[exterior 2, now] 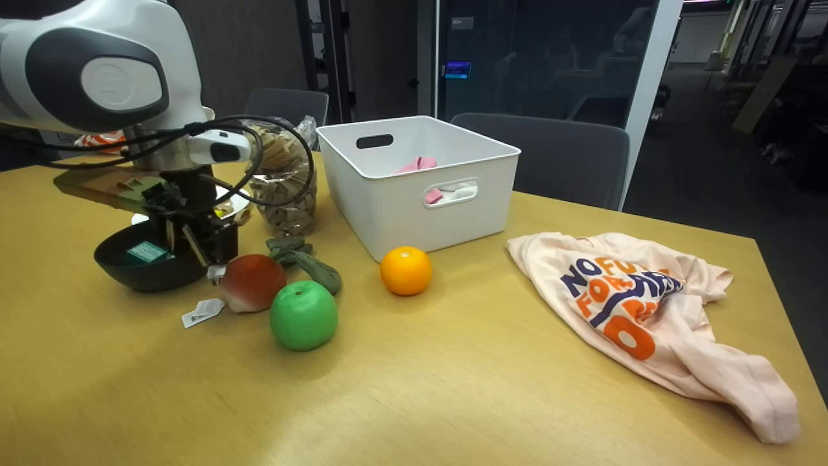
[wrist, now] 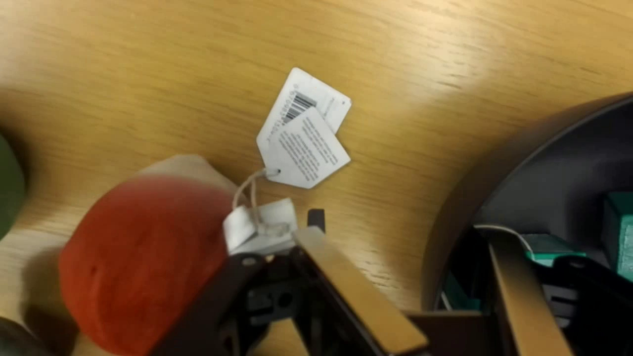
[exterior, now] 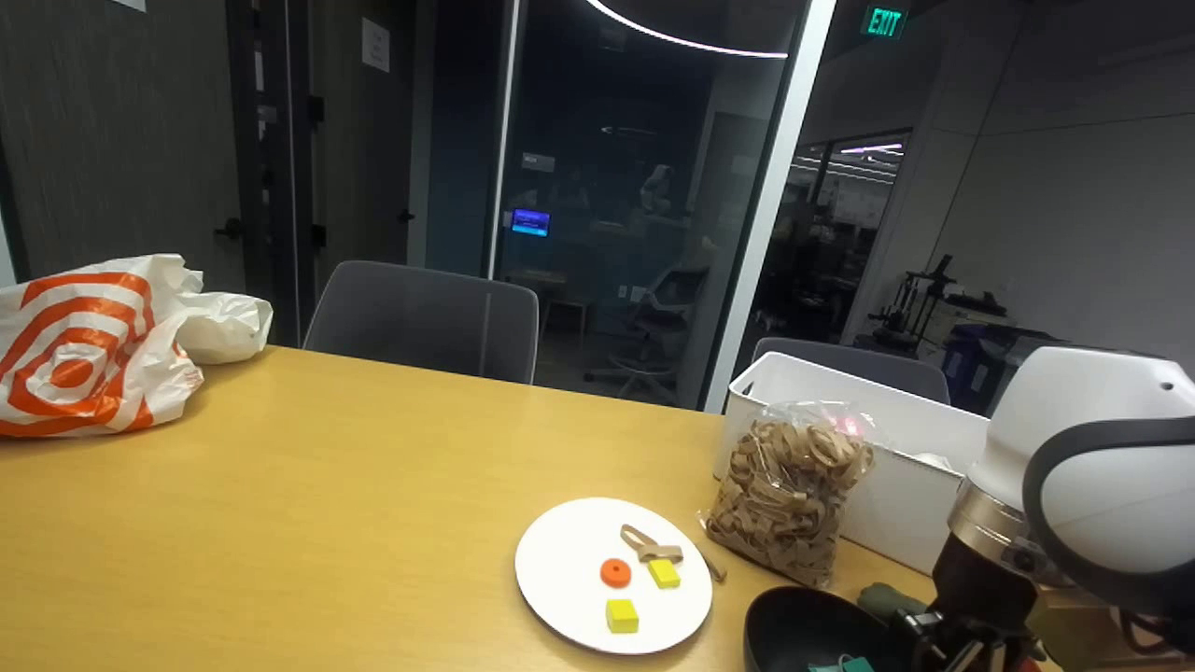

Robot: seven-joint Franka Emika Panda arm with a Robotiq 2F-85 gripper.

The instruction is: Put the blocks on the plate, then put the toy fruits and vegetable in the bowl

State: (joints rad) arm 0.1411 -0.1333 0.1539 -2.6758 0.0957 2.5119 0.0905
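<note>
My gripper [wrist: 408, 236] stands open astride the rim of the black bowl [exterior 2: 132, 278]: one finger outside, the other inside, bowl wall between them. Teal pieces [exterior 2: 147, 251] lie in the bowl. Outside that outer finger sits a red toy fruit [exterior 2: 253, 282] with white paper tags [wrist: 306, 143]. A green toy apple [exterior 2: 304, 316], a toy orange [exterior 2: 405, 270] and a dark green longish vegetable [exterior 2: 318, 269] rest on the table. On the white plate [exterior: 560, 560] are two yellow blocks, a nearer [exterior: 622, 616] and a farther block [exterior: 664, 573], plus an orange ring piece [exterior: 615, 572].
A tan band [exterior: 661, 553] lies partly on the plate. Behind the bowl stand a clear bag of brown bands [exterior: 789, 499] and a white box [exterior 2: 427, 213] with pink cloth inside. A pink shirt [exterior 2: 647, 310] and a white-orange shopping bag [exterior: 103, 355] occupy other parts of the table.
</note>
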